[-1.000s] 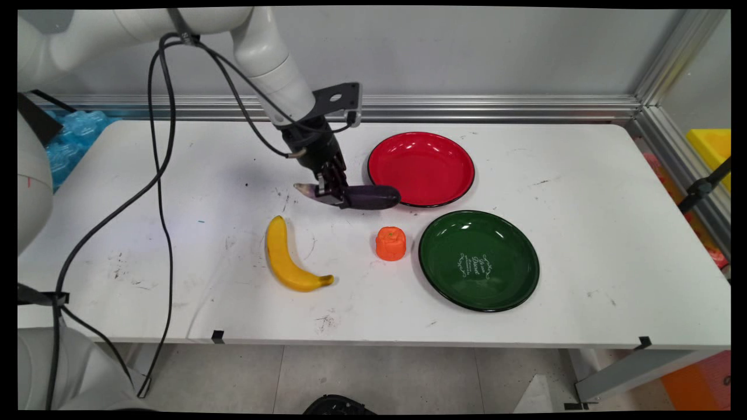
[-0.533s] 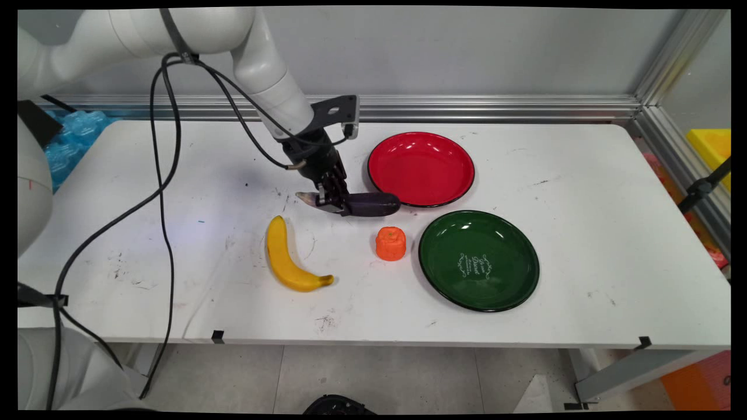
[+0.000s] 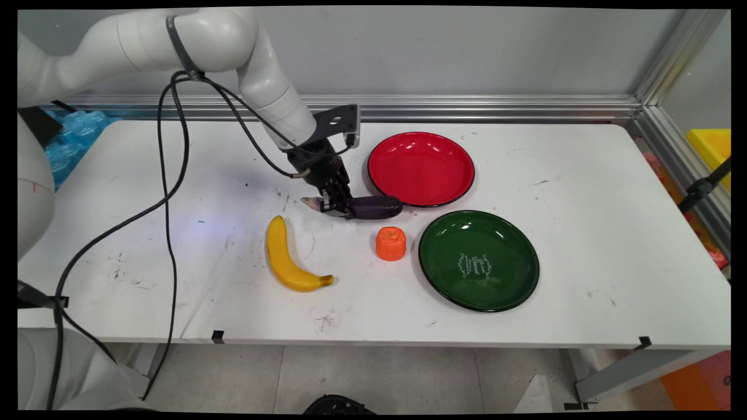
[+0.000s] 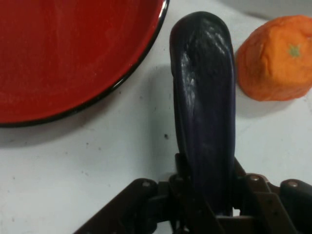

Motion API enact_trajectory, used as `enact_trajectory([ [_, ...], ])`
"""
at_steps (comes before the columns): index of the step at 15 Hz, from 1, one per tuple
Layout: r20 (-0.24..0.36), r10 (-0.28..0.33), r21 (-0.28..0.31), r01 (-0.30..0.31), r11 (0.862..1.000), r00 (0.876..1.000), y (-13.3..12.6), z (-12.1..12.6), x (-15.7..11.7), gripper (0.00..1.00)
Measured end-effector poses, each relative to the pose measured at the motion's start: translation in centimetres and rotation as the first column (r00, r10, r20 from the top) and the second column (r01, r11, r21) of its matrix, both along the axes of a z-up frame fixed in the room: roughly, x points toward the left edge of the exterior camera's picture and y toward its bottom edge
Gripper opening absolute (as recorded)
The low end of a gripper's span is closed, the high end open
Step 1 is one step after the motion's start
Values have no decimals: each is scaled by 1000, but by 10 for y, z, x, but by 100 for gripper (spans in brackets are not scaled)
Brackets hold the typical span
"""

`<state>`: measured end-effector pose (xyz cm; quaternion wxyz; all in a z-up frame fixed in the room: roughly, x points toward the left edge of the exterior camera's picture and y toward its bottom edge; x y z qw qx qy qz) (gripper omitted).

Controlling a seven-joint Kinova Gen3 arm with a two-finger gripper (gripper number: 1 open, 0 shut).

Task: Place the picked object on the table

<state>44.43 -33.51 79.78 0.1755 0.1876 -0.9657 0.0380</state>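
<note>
Lowered since a second ago: gripper (image 3: 334, 204) clamped on eggplant (image 3: 373, 207) near its stem end, so the body juts forward, low over table (image 3: 583, 245). Red plate (image 3: 421, 168) just beyond, orange fruit (image 3: 391, 243) beside.

The dark purple eggplant (image 3: 373, 206) (image 4: 204, 112) lay lengthwise, low at the table, clamped near its pale stem end by the gripper (image 3: 334, 205) (image 4: 207, 195). Its rounded end sat just beside the red plate (image 3: 421, 168) (image 4: 63, 58) rim, with the orange fruit (image 3: 391, 243) (image 4: 277, 57) near.
</note>
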Motion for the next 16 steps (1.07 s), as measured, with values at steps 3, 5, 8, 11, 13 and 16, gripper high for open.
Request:
enact_trajectory([
  [3, -5, 2, -4, -2, 1000, 1000, 0, -6, -1, 0],
  [5, -8, 4, -5, -4, 1000, 1000, 0, -9, -2, 0],
  [8, -12, 5, -5, -5, 1000, 1000, 0, -14, -3, 0],
  [11, -16, 6, -6, -6, 1000, 1000, 0, -19, -4, 0],
  [13, -18, 5, -6, -5, 1000, 1000, 0, -21, -5, 100],
  [16, -18, 4, -10, -4, 1000, 1000, -1, -23, -6, 100],
])
